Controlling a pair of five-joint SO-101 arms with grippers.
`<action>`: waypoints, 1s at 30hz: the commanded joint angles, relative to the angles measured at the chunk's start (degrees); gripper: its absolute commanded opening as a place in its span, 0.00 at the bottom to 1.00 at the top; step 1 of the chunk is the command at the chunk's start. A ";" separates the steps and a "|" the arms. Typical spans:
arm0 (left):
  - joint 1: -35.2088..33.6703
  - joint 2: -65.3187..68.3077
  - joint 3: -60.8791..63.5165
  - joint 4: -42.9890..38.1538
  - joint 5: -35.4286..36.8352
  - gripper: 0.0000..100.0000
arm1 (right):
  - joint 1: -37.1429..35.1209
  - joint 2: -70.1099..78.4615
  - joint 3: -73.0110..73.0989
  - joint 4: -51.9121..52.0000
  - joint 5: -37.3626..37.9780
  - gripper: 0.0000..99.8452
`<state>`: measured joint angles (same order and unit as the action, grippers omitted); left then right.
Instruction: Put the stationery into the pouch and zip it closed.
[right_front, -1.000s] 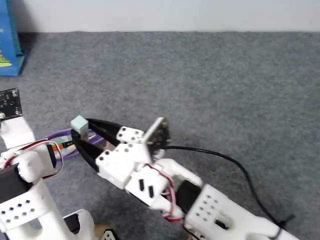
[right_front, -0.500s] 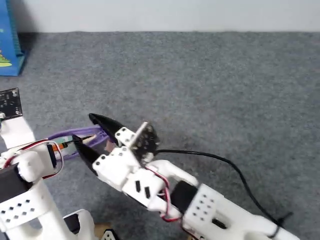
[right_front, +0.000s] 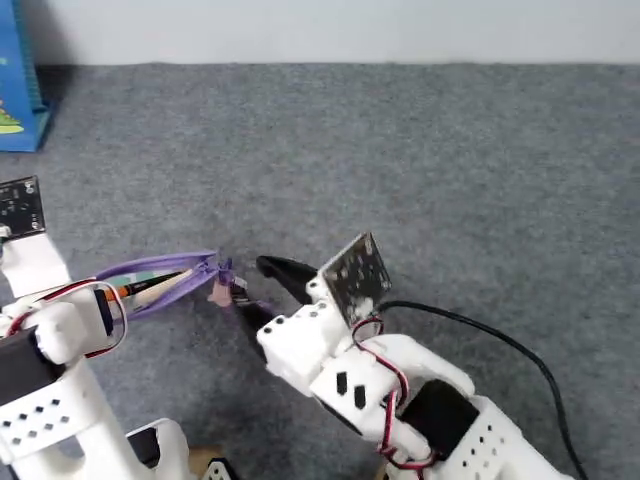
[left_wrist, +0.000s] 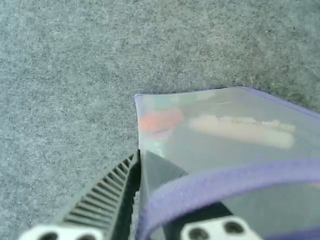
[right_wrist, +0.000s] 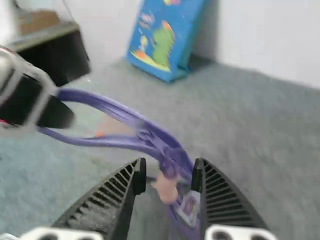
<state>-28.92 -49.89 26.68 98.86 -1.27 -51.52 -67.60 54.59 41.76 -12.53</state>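
The clear pouch (right_front: 160, 275) with a purple zip edge hangs off the carpet by its left end, and my left gripper (left_wrist: 140, 157) is shut on that corner. Inside the pouch (left_wrist: 225, 145) lie an orange piece (left_wrist: 160, 120) and a pale beige stick (left_wrist: 240, 131). My right gripper (right_front: 262, 290) stands open at the pouch's right end. In the right wrist view its fingers (right_wrist: 132, 177) straddle the pinkish zip pull (right_wrist: 166, 185) without clamping it. The zip mouth (right_wrist: 115, 112) gapes open toward the left arm.
A blue picture book (right_front: 18, 80) leans against the back wall at the far left. The right arm's black cable (right_front: 480, 335) loops over the grey carpet (right_front: 420, 170). A dark box (right_wrist: 55, 55) sits behind the left arm.
A second ago my right gripper held a pale teal eraser over the pouch mouth. It then reached into the mouth without the eraser and has since drawn back right to the zip end.
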 joint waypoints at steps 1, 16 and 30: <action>0.79 2.55 1.36 0.35 0.79 0.01 | 1.10 2.86 2.29 0.75 -0.88 0.15; 0.79 2.55 1.36 0.62 0.79 0.01 | -4.09 19.74 3.96 -16.13 1.41 0.24; 0.79 2.55 1.45 0.62 0.79 0.01 | 0.66 23.08 3.96 -22.73 1.49 0.05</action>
<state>-28.92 -49.89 26.68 98.86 -1.27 -52.40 -44.22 59.25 20.04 -11.65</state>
